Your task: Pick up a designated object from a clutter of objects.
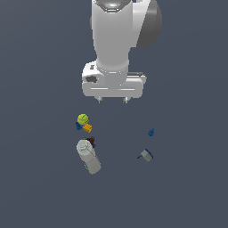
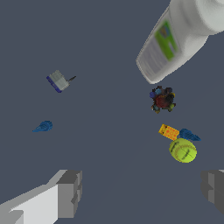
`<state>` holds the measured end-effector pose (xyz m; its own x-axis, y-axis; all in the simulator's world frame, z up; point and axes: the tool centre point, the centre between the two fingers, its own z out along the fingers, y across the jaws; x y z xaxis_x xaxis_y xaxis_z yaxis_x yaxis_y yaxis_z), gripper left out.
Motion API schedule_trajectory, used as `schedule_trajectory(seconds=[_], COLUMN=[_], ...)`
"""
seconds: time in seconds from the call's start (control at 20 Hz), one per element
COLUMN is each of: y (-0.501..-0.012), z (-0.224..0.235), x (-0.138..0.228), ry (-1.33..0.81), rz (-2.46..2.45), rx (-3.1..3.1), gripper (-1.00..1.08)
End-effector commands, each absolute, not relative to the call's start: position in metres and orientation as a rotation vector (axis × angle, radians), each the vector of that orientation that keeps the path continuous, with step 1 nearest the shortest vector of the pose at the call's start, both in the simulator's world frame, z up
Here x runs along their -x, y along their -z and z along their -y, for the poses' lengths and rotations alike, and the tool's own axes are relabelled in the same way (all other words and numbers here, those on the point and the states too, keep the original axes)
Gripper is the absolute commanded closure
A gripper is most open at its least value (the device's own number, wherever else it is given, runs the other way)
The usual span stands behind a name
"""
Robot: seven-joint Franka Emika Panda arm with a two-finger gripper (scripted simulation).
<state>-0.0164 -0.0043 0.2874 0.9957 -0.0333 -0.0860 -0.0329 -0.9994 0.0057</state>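
1 arm hovers in approach, jaws (image 2: 138,192) wide open and empty; next it must descend over the blue piece (image 1: 151,132), clear of the bottle (image 1: 88,156).

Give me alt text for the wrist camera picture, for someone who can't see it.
Looking down past the open end effector at a dark grey floor, nothing is held. A tiny blue piece and a grey-and-blue piece lie apart on one side; on the other, a white bottle, a dark multicoloured lump, an orange block, another blue piece and a lime-green ball cluster together.
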Motion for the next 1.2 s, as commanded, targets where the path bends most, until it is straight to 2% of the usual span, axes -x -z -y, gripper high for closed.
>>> schedule_trajectory(seconds=[0.0,0.6,1.15], y=[-0.287,-0.271,-0.229], z=[0.004,-0.013,-0.059], x=[0.017,0.011,0.001], ry=[0.138,0.124,0.088], rz=[0.052,0.14,0.353], rx=[-3.134,-3.122,-3.09], gripper=[-0.92,-0.92,-0.92])
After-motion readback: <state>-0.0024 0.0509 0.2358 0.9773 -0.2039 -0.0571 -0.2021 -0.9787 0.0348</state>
